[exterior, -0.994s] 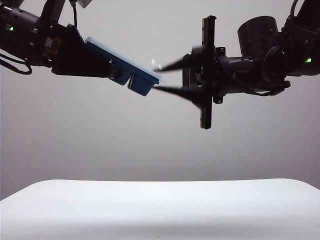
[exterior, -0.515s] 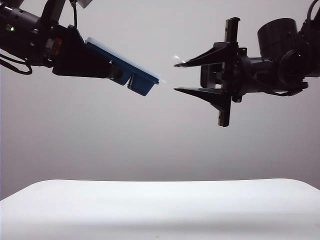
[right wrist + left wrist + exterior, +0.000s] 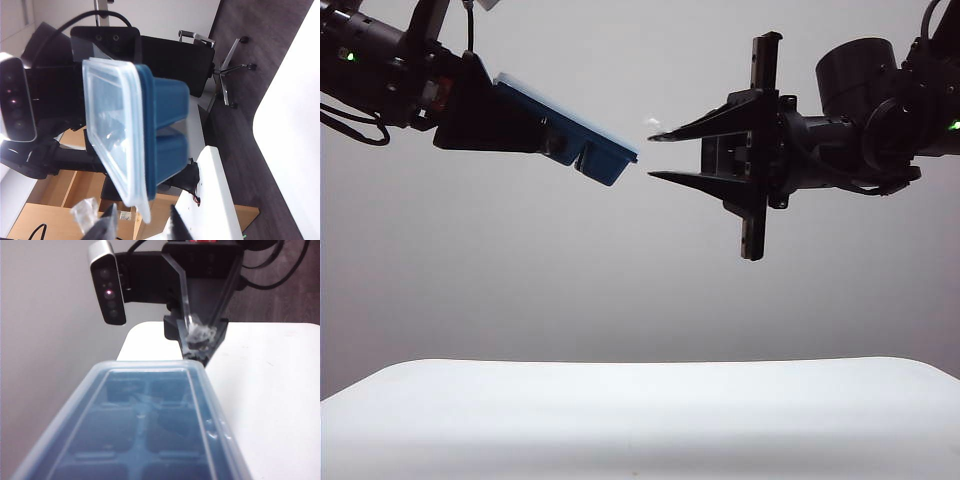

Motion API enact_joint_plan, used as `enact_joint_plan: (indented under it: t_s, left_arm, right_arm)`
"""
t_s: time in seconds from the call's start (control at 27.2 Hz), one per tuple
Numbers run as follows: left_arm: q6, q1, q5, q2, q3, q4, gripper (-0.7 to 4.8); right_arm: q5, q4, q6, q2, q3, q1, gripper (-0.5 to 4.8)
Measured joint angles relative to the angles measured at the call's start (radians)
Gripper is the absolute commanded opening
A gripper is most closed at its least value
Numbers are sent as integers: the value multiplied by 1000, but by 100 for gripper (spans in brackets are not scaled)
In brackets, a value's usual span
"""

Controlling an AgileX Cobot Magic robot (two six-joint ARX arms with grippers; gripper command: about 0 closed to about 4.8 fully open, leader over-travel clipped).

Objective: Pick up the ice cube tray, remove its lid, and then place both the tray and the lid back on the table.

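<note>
Ice cube tray (image 3: 582, 142) just beside right tool (image 3: 651, 152)

You've got the ice cube tray (image 3: 588, 151) high above the table (image 3: 640, 400), clamped in the left gripper (image 3: 555, 148), lid (image 3: 560, 112) on top. Right gripper (image 3: 650, 156) sits just beside its free end, fingers parted, not touching.

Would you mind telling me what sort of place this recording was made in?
Probably an office or lab used as a robot workspace: a rolling office chair on dark flooring, wooden shelving, and a plain white table beneath the left gripper and right gripper.
</note>
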Motion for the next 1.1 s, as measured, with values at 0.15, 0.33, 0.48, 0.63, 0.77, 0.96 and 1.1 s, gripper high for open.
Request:
enact_joint_plan:
  t_s: [0.15,0.33,0.48,0.63,0.77,0.96,1.1]
  left_arm:
    - [0,0,0,0,0,5,211]
    - [0,2,-4,1,0,-5,211]
    - [0,3,-4,2,0,2,211]
    - [0,3,-4,3,0,-2,211]
    - [0,3,-5,3,0,-12,211]
    - [-2,-1,-39,5,0,-60,211]
    - [-2,0,-74,5,0,-83,211]
  right_arm:
    - [17,-5,2,0,0,12,79]
    - [18,-5,2,-2,2,18,11]
    - [23,-8,3,-2,2,19,-5]
    - [23,-10,3,-2,2,19,-5]
    - [23,-10,3,-2,2,19,-5]
    - [20,51,18,-2,3,18,-5]
    - [20,77,31,-2,12,3,-6]
